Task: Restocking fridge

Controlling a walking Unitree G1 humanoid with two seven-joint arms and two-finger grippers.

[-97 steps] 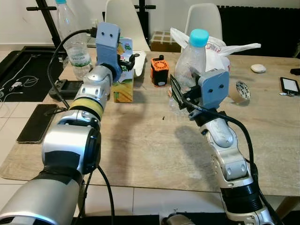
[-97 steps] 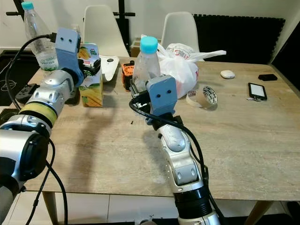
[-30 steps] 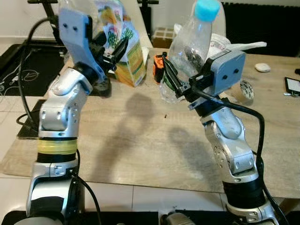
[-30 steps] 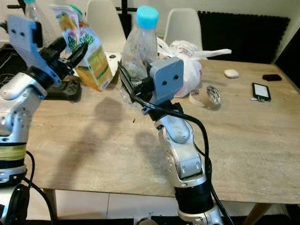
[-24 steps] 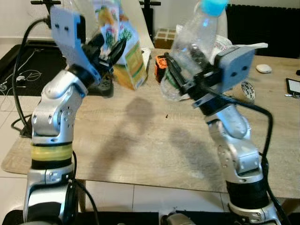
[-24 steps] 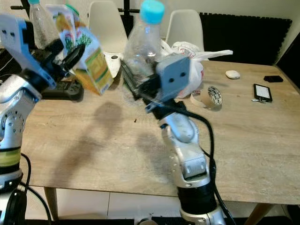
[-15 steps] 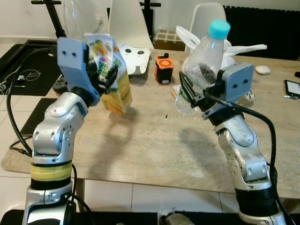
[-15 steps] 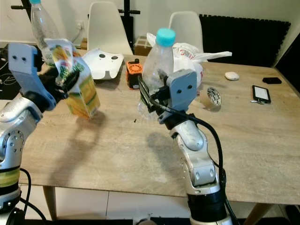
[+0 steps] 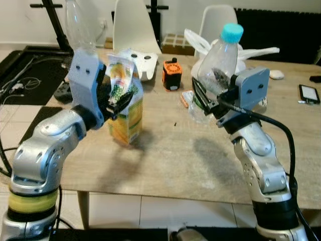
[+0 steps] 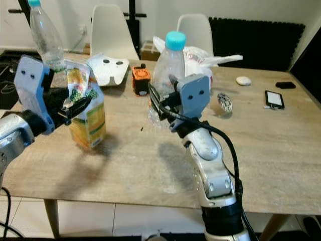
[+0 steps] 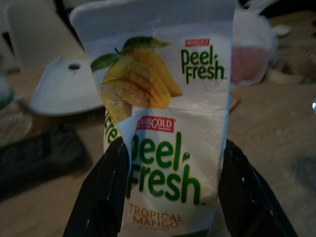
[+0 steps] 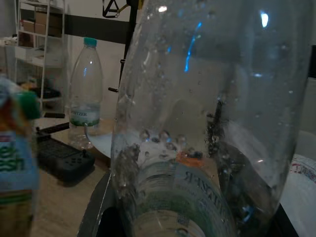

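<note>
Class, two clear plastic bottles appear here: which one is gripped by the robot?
The near bottle, clamped in the right gripper; the other bottle stands free at the table's far left.

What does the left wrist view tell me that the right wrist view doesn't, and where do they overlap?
Left wrist view: the juice carton front on, its Peel Fresh Tropical Mango label readable, clamped in the left pincer.
Right wrist view: the clear bottle up close in the right pincer, droplets inside, and a second bottle standing behind.
Both: the carton, the black gamepad and the wooden table.
</note>
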